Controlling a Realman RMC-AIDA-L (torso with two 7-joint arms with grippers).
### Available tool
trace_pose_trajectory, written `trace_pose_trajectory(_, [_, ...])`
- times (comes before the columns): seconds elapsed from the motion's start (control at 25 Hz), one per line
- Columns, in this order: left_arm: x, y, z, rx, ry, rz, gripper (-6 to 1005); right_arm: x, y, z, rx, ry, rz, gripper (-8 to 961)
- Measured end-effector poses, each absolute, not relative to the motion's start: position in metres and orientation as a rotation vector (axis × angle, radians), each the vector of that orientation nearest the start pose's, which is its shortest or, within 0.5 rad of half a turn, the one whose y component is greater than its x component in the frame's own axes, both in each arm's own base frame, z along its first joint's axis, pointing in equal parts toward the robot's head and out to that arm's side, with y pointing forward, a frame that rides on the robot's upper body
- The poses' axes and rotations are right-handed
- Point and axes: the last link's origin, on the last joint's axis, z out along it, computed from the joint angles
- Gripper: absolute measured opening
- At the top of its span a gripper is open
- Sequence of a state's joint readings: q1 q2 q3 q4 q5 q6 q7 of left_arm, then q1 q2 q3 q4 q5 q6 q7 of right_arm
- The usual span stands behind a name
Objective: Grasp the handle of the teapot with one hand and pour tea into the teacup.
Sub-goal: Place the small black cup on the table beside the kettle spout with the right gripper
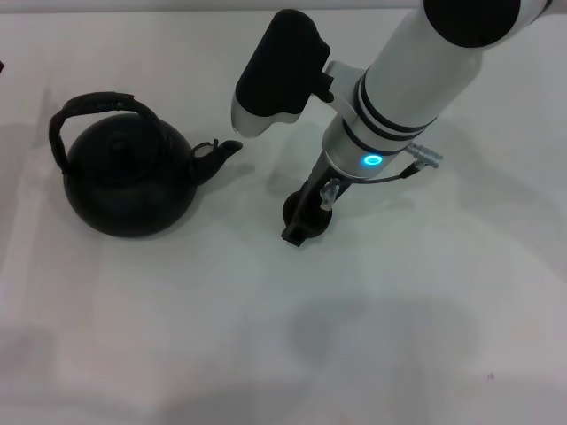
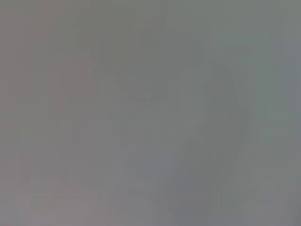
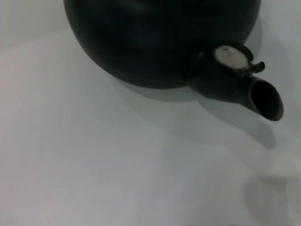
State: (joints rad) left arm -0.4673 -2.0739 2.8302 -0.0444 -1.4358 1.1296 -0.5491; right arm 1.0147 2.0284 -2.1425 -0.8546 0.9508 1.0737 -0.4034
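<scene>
The matte-black teapot (image 1: 128,181) stands on the white table at the left, its spout (image 1: 221,150) pointing right. Its arched handle (image 1: 97,104) rises over the lid with nothing on it. My right gripper (image 1: 304,221) reaches down to the table right of the spout, right over the small dark teacup (image 1: 291,211), which it mostly hides. The right wrist view shows the teapot (image 3: 160,37) body and open spout (image 3: 263,96) close by. My left gripper is out of view; the left wrist view shows only plain grey.
The white tabletop (image 1: 266,336) spreads in front of the teapot and gripper. My right arm's white forearm (image 1: 416,80) crosses the upper right of the head view, with a dark wrist housing (image 1: 279,71) above the spout.
</scene>
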Motion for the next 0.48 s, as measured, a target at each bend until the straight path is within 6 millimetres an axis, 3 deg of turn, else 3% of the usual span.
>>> trace_pose_trajectory(0.24, [-0.3725,0.3261,0.0164,-1.454,-0.844,-0.777,790,0.1203,0.354,-0.1353,-2.806,0.497,-0.696,733])
trace_pose_trajectory(0.48, [-0.3729,0.3261,0.0168,-1.454,-0.844,-0.775,791,0.1195,0.3544,-0.1351,-2.806,0.485,-0.692,809])
